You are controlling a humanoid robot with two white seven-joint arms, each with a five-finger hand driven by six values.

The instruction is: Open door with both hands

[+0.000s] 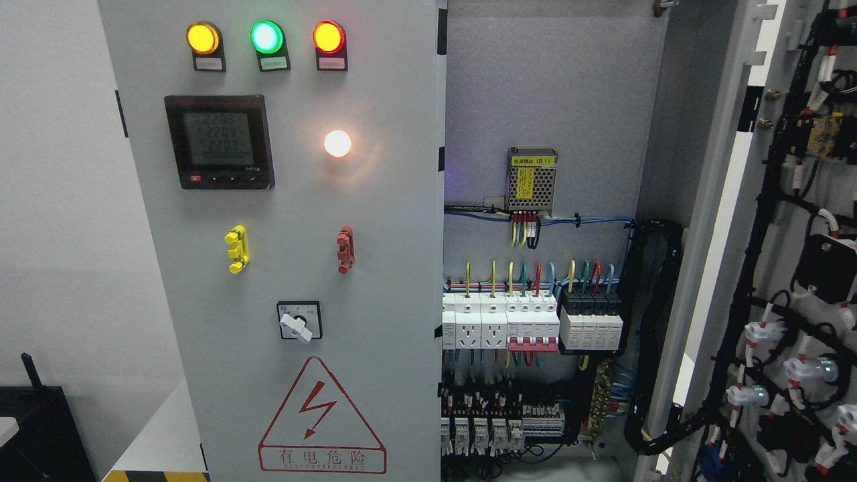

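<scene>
The cabinet [549, 100] fills the head view. Its right door [790, 268] is swung wide open at the picture's right, showing its wired inner face, while the left door [281, 268] stands shut or nearly so, covering the left half. So by my judgement the task is half done, or the left door is meant to stay closed; I cannot tell which.

Neither hand shows anywhere in the view, so whether each is wide, narrow or holding something cannot be told.

On the left door sit a meter [219, 142], a warning triangle [321, 418], 3 lamps at the top, yellow [202, 38], green [266, 36] and red [329, 37], a white lamp [337, 143], a rotary switch [298, 323], and 2 small handles, yellow [237, 249] and red [345, 249].

Inside are rows of breakers [509, 325] and a power supply [531, 178] with coloured wires.

The risks from here: the lamps are lit, so the cabinet is likely live, and a hand reaching for the left door's edge could stray into the exposed wiring beside it. A hand could also knock the rotary switch or a handle, changing a setting.
</scene>
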